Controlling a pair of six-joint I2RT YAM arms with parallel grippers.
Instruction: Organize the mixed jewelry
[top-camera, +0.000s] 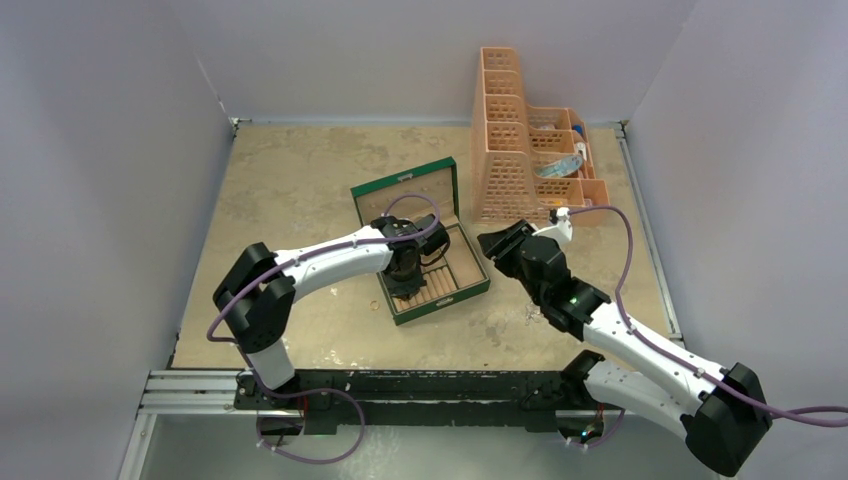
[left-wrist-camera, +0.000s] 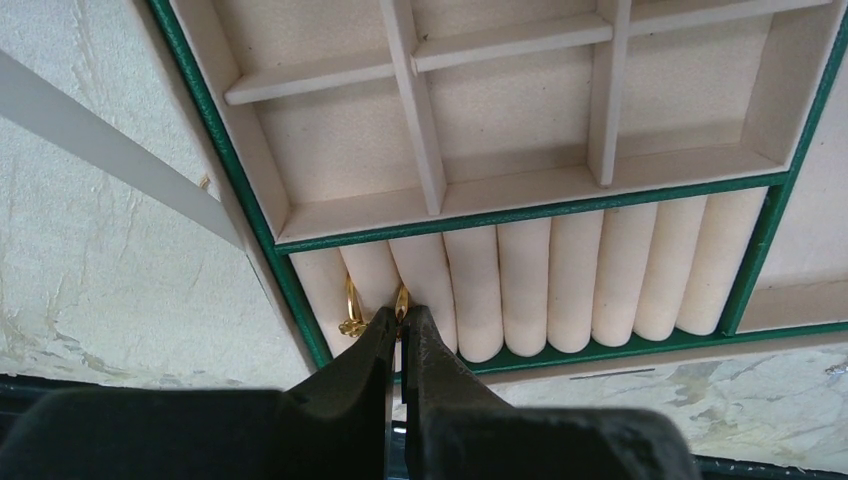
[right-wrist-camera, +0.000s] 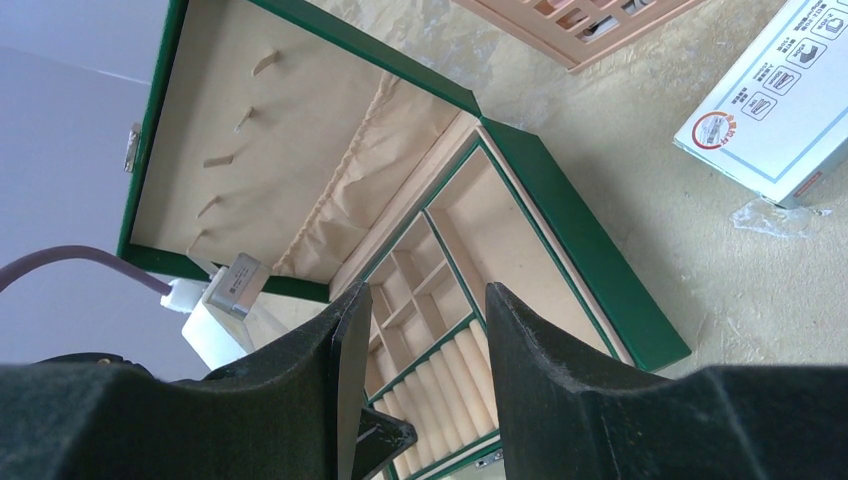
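The left gripper (left-wrist-camera: 400, 320) is clenched on a gold ring (left-wrist-camera: 402, 298) at a slot between the rolls (left-wrist-camera: 520, 290) of the box (left-wrist-camera: 238, 185), just beside a seated ring (left-wrist-camera: 351, 308); the right gripper (right-wrist-camera: 425, 298) hangs released and empty; next, I judge: press it in, then let go.

Pale walls (top-camera: 100, 150) around a mottled, perhaps cork tabletop (top-camera: 300, 170)

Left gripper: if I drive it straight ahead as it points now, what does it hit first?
Probably the cream rolls in the box: the left gripper, shut on a gold ring, points at a slot between them. Depth is unclear.
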